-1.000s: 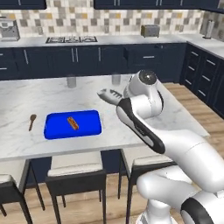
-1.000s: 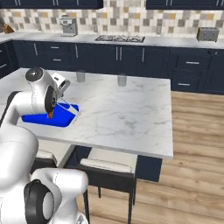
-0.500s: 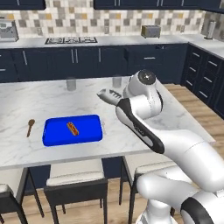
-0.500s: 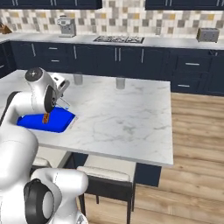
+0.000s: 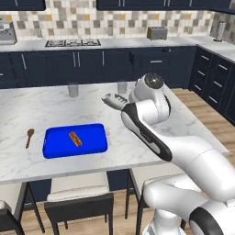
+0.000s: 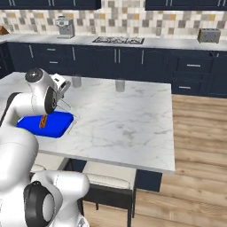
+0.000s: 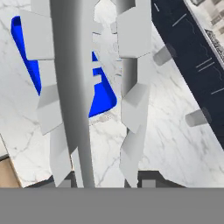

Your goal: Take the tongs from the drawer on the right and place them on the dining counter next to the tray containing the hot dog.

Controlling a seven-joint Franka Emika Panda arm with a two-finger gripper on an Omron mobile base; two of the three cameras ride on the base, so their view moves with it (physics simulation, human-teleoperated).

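The silver-grey tongs [image 5: 113,99] are held above the white marble dining counter [image 5: 183,124], with my gripper [image 5: 125,102] shut on them. In the hand view the tongs [image 7: 72,87] rise large from between my gripper [image 7: 105,181] and point toward the blue tray [image 7: 103,94]. The tray [image 5: 59,148] lies near the counter's front edge, to the left of and below the tongs, with the small hot dog [image 5: 75,138] inside it. From the right base view the gripper [image 6: 62,88] hangs well above the counter, beyond the tray in the picture.
A brown wooden spoon [image 5: 29,136] lies left of the tray. Two grey glasses [image 5: 73,89] [image 5: 121,86] stand at the counter's far edge. Dark stools [image 5: 78,197] sit under the near edge. Navy cabinets and a stove line the back wall.
The whole picture has shifted a little, so the base has driven: the tray sits slightly lower in the left view. The gripper still holds the tongs the same way.
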